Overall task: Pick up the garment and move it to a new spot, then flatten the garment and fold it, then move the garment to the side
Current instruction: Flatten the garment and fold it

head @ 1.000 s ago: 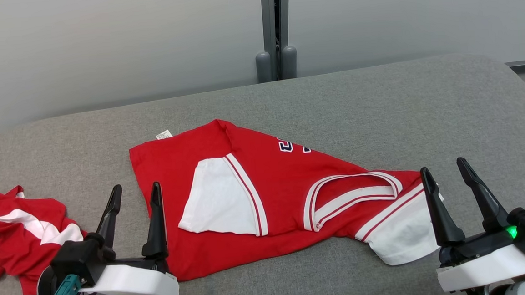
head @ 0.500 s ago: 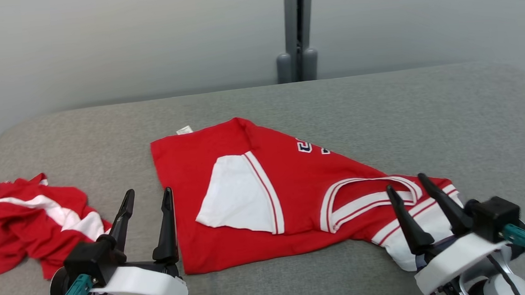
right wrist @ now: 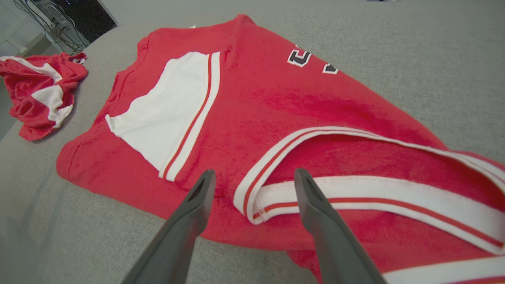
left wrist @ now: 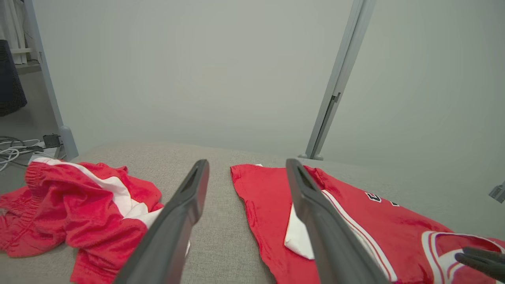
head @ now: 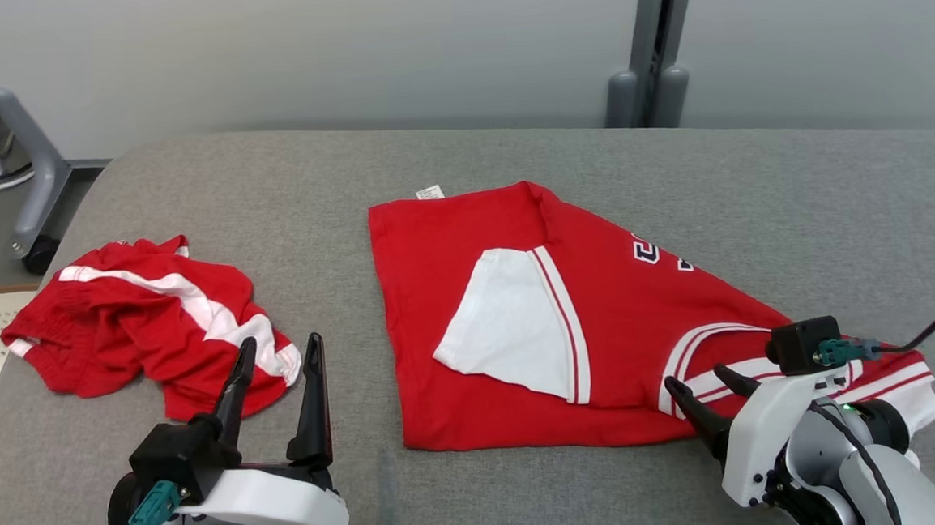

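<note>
Now I see the red shirt [head: 601,319] lying on the grey table [head: 509,146], a little to the right of the middle. It is partly folded: one white sleeve [head: 512,325] lies on top of the red cloth, and a small white label [head: 429,192] sticks out at the far left corner. The striped collar [head: 708,345] is at the near right part of the shirt.

My right claw [head: 694,376] is at this near right part, with its two dark fingers apart, so it is open and holds nothing. In the right wrist view the fingers stand on both sides of the left end of the collar, over the near edge of the shirt. I cannot tell if the tips touch the cloth.

My left claw [head: 280,340] is open too and empty. It points forward over the table, between the shirt and a crumpled pair of red shorts [head: 146,315] with white stripes, which lies well apart at the left side of the table. In the head view one left finger stands in front of the near edge of the shorts.

Behind the table there is a grey post [head: 653,40] against a pale wall.
</note>
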Controlling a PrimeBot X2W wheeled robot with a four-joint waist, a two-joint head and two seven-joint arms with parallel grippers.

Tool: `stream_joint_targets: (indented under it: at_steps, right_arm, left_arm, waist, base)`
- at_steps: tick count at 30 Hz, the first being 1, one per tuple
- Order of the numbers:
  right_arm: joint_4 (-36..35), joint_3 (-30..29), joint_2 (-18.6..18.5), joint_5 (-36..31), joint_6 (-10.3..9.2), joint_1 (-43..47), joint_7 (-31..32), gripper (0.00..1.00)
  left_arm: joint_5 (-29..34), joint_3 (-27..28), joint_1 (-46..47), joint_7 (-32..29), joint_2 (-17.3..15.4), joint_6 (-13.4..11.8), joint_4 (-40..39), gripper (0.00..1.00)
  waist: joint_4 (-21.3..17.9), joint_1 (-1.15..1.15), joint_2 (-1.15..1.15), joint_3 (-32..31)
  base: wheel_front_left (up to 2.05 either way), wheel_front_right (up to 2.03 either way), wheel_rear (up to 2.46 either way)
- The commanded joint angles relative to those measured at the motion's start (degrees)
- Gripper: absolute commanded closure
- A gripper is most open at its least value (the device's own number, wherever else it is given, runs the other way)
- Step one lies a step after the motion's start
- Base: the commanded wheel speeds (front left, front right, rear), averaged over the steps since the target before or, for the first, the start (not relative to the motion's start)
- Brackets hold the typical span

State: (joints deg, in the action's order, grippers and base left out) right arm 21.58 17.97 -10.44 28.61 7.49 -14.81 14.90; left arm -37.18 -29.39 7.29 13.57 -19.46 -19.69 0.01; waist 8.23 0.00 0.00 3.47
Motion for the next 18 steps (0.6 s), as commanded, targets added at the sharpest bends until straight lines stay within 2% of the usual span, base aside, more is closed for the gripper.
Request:
stream_joint_targets:
  at_steps: [1, 6, 11, 12, 14, 18]
  right_arm:
    - [1.3, -0.1, -0.2, 0.5, 0.01, -0.8, 1.2, 0.0]
    - [5.0, -1.3, 0.3, 0.8, 0.01, -1.5, 4.3, 0.0]
    - [6.0, -1.1, 1.0, 1.4, 0.01, -2.0, 3.6, 0.0]
    - [6.1, -1.0, 1.1, 1.7, 0.01, -2.1, 3.4, 0.37]
    - [6.1, -0.7, 1.2, 2.1, 0.01, -2.3, 2.8, 1.0]
    - [5.6, -0.2, 1.2, 2.9, 0.01, -2.7, 1.2, 1.0]
  left_arm:
    - [-0.4, 0.0, 0.8, 0.1, -0.1, 0.4, 0.3, 0.0]
    - [-0.6, -0.3, 1.4, 0.4, 0.8, 0.9, 1.4, 0.0]
    - [-0.6, -0.1, 1.6, 0.6, 1.1, 1.2, 2.2, 0.0]
    - [-0.6, -0.1, 1.6, 0.6, 1.1, 1.2, 2.3, 0.0]
    - [-0.7, 0.0, 1.6, 0.7, 1.1, 1.2, 2.5, 0.0]
    - [-0.9, 0.0, 1.6, 0.6, 1.0, 1.3, 2.8, 0.0]
  waist:
    - [1.7, 0.0, 0.0, 1.1]
    - [4.2, 0.0, 0.0, 2.1]
    - [5.4, 0.0, 0.0, 2.6]
    - [5.5, 0.0, 0.0, 2.6]
    - [5.5, 0.0, 0.0, 2.5]
    - [5.2, 0.0, 0.0, 2.4]
  base:
    - [0.0, 0.0, 0.0]
    - [0.0, 0.0, 0.0]
    - [0.0, 0.0, 0.0]
    - [0.0, 0.0, 0.0]
    - [0.0, 0.0, 0.0]
    - [0.0, 0.0, 0.0]
